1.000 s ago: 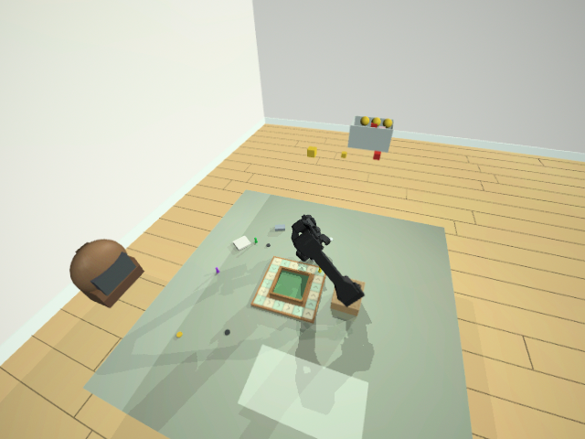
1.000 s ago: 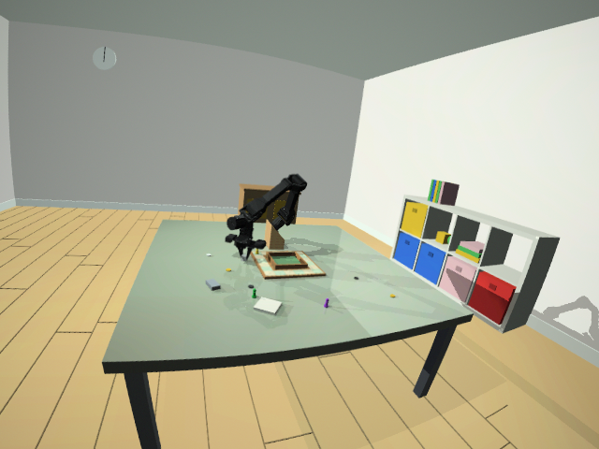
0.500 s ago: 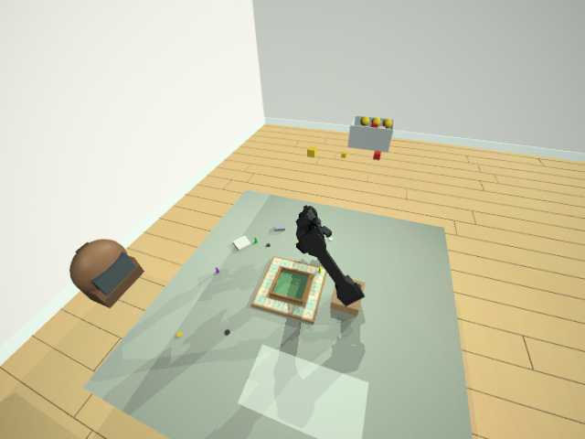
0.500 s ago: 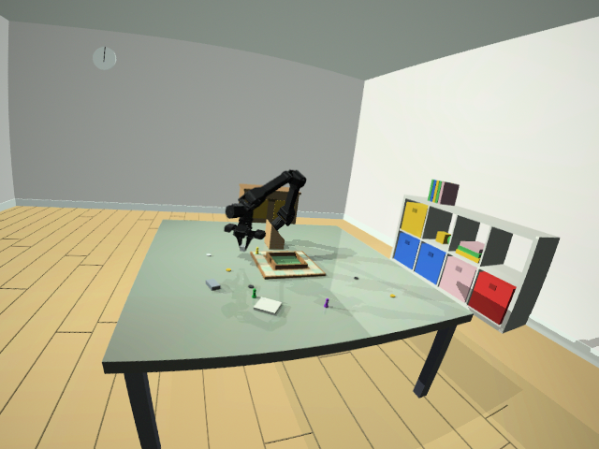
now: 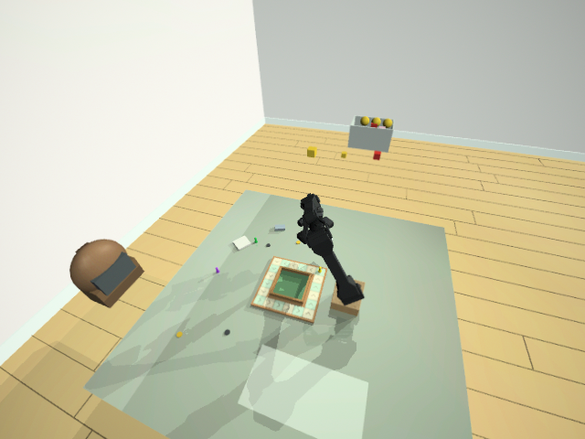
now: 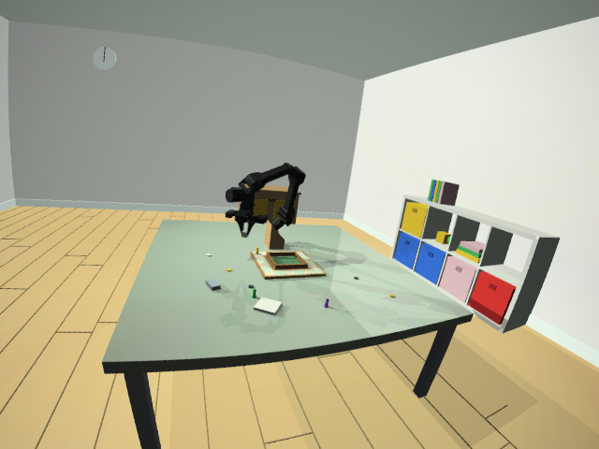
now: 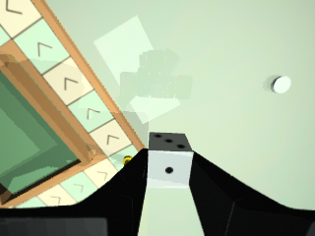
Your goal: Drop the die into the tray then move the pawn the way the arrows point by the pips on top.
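Note:
My gripper (image 6: 244, 234) (image 7: 166, 155) is shut on the white die (image 7: 168, 178) and holds it above the table, just outside the board's edge in the wrist view. The die's face toward the wrist camera shows one pip; a shaded side face shows three. The board (image 5: 263, 291) (image 6: 316, 270) (image 7: 69, 81) has arrowed squares around the wooden dice tray (image 5: 308, 289) (image 6: 288, 267) with a green floor. No die shows in the tray. A yellow pawn (image 5: 320, 270) (image 6: 257, 251) (image 7: 128, 160) stands on a corner square, partly hidden by a finger in the wrist view.
A green pawn (image 5: 256, 240) (image 6: 254, 293), a white pad (image 5: 241, 242) (image 6: 267, 305), a purple pawn (image 5: 217, 270) (image 6: 326, 303) and a blue-grey block (image 5: 280, 228) (image 6: 212, 283) are on the table. A white disc (image 6: 209, 254) (image 7: 282, 85) and several dark and yellow discs lie around.

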You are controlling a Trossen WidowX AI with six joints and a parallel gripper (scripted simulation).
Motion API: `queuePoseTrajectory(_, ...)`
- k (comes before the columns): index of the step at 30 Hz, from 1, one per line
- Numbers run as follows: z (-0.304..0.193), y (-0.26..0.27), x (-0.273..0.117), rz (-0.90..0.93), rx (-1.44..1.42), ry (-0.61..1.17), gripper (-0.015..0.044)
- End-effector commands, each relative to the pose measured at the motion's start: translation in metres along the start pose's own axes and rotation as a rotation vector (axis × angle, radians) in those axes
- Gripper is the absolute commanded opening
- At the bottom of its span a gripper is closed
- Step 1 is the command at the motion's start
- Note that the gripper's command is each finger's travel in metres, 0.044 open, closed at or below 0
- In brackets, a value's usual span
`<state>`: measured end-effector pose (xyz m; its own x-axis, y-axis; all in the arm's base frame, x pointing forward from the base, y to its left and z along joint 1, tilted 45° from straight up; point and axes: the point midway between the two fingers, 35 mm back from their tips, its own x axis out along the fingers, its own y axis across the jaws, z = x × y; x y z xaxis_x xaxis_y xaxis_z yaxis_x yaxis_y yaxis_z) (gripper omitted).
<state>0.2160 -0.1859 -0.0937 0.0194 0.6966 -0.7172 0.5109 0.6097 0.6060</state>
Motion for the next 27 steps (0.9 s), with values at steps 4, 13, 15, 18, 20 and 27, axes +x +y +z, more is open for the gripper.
queuePoseTrajectory(4, 0.001, 0.026, -0.003, -0.012, 0.119, -0.009, 0.0)
queuePoseTrajectory(13, -0.001, 0.069, 0.002, -0.016, 0.33, -0.017, 0.0)
queuePoseTrajectory(15, -0.003, 0.079, 0.004, -0.016, 0.377, -0.019, 0.0)
queuePoseTrajectory(18, -0.005, 0.093, 0.007, -0.015, 0.446, -0.02, 0.0)
queuePoseTrajectory(20, -0.007, 0.102, 0.008, -0.014, 0.492, -0.021, 0.0)
queuePoseTrajectory(27, -0.017, 0.134, 0.016, -0.009, 0.653, -0.019, 0.0)
